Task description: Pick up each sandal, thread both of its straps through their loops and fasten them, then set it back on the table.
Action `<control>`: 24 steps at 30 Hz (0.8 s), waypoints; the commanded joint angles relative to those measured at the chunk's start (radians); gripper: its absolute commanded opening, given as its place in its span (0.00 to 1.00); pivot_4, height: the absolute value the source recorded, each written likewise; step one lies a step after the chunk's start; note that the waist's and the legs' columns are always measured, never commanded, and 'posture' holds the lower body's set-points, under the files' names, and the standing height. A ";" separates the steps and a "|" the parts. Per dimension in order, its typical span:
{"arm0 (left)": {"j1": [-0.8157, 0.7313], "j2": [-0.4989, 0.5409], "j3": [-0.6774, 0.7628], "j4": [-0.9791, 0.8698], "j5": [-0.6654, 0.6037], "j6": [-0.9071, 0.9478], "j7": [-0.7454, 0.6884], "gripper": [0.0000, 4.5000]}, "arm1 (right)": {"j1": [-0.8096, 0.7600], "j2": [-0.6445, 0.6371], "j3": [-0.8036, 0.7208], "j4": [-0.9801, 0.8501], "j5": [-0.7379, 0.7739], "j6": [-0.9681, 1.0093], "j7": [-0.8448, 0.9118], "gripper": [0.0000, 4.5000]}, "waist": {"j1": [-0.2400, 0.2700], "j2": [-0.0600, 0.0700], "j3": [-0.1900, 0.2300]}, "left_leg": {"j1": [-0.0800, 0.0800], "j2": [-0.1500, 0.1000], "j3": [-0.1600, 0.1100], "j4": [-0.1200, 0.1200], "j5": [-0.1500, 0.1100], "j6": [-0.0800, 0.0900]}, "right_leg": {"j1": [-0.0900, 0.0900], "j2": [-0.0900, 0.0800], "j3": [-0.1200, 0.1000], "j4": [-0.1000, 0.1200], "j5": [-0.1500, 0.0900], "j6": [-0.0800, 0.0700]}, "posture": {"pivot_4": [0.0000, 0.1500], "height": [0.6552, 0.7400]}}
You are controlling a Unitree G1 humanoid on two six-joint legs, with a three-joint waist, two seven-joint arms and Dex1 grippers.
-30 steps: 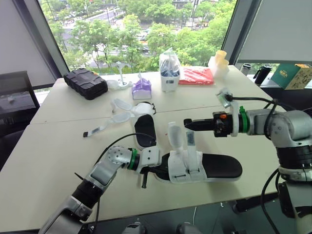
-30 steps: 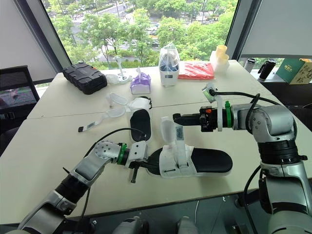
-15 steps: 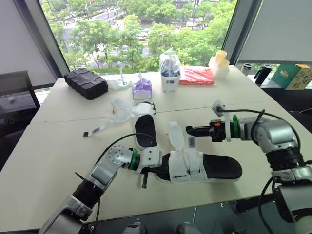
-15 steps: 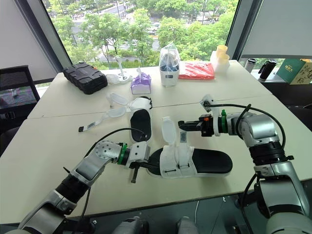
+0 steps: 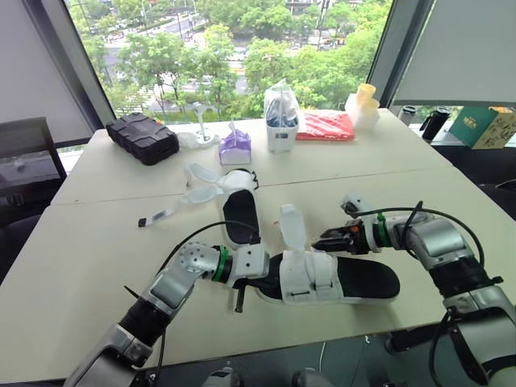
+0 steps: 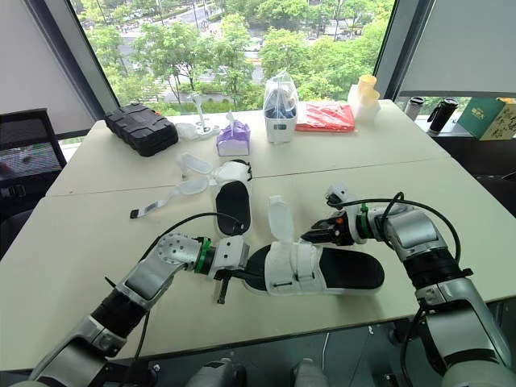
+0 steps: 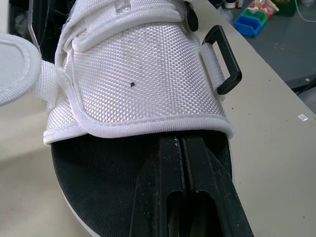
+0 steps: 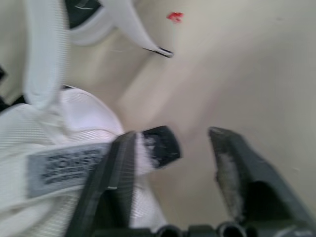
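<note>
Head cameras look forward and down over the counter (image 5: 97, 242); both wrist cameras sit close to the near sandal (image 5: 363, 278), shared by all.

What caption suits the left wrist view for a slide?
Shut left gripper resting inside the white sandal, beside its black loop.

- The left arm (image 5: 165, 292) has silver-grey rounded shells, a black ribbed section lower down, a green ring at the wrist and a white block beyond it.
- The right arm (image 5: 436, 241) has the same silver-grey shells, split by a black band, with a green wrist ring.
- Thin black cables (image 5: 218, 225) loop off both wrists.
- The left gripper (image 7: 181, 143) has two smooth matte-black fingers.
- The right gripper (image 8: 173, 143) has black fingers with whitish, scuffed inner faces.
</note>
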 commanded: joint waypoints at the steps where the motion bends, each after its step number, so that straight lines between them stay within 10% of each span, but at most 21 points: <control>1: 0.040 0.012 -0.067 0.034 0.054 0.025 -0.019 0.00 | 0.008 0.008 0.027 -0.027 -0.047 -0.032 -0.009 0.99 | 0.000 0.000 0.000 | 0.000 0.000 0.000 0.000 0.000 0.000 | 0.000 0.000 0.000 0.000 0.000 0.000 | 1.00 1.00; 10: 0.042 -0.002 -0.068 0.035 0.054 0.025 -0.013 0.00 | -0.111 0.065 -0.035 0.114 -0.161 -0.202 -0.129 0.99 | -0.002 -0.001 -0.004 | 0.001 0.000 0.000 0.000 0.000 0.000 | 0.002 0.000 0.000 0.000 0.000 0.000 | 1.00 1.00; 24: 0.027 -0.017 -0.068 0.063 0.056 0.011 -0.016 0.00 | -0.132 -0.020 -0.170 -0.197 0.161 0.282 0.065 0.99 | 0.004 -0.001 -0.004 | 0.001 -0.001 -0.001 0.001 -0.001 0.001 | 0.003 -0.001 0.000 -0.002 0.000 -0.001 | 1.00 1.00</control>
